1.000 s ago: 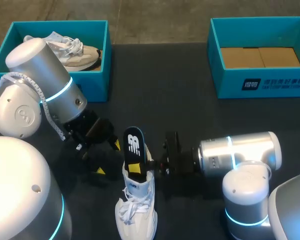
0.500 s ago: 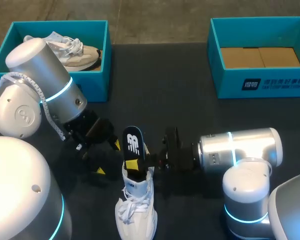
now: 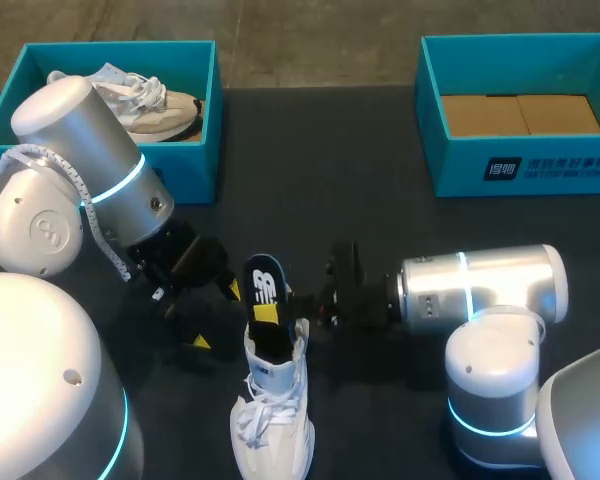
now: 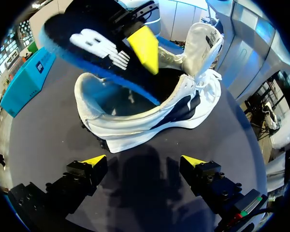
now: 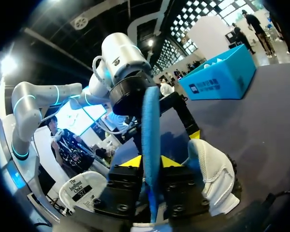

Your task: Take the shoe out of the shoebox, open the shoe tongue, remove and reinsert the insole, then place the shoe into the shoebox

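Note:
A white shoe (image 3: 271, 405) lies on the dark table near the front edge, its heel toward the far side. A black and blue insole (image 3: 264, 296) stands up out of its heel opening. My right gripper (image 3: 298, 312) reaches in from the right and is shut on the insole (image 5: 151, 130), which shows edge-on between its yellow tips, with the shoe (image 5: 213, 175) just below. My left gripper (image 4: 144, 160) is open, a short way from the shoe (image 4: 150, 108) at its left side, nothing between its fingers. The insole (image 4: 94, 50) rises over the shoe there.
A teal shoebox (image 3: 196, 172) at the back left holds another pale shoe (image 3: 140, 98). A second teal shoebox (image 3: 540, 172) at the back right shows only its cardboard floor. My left arm (image 5: 122, 60) is seen beyond the insole.
The right gripper's yellow finger sits higher on the insole than a second ago, and the insole has tipped slightly left. The left arm has not moved.

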Robot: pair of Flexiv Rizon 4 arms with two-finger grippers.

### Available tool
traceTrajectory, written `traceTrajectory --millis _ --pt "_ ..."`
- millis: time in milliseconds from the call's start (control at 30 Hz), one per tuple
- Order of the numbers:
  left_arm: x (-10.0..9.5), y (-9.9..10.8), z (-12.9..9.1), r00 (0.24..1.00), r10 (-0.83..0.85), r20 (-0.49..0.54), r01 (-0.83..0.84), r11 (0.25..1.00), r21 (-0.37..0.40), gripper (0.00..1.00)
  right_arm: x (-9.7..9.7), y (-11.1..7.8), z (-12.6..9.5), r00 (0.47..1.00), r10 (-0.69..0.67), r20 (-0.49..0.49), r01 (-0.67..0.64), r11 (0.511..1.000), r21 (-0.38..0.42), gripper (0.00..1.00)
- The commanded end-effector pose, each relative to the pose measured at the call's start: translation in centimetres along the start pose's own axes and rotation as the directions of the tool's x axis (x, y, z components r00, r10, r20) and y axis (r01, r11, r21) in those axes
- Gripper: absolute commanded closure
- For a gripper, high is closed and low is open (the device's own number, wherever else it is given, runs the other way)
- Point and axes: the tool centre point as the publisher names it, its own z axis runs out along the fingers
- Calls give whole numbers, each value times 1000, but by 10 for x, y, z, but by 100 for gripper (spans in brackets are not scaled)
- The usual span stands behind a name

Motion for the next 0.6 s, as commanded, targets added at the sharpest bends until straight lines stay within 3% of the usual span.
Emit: traceTrajectory --millis 33,600 --pt "1 0 -1 1000 1 2 -1 1000 -1 0 -1 -1 3 1000 3 2 -3 1000 -4 100" --pt "1 0 -1 1000 1 2 -1 1000 -1 0 -3 -31 5 994 106 2 -106 994 33 100"
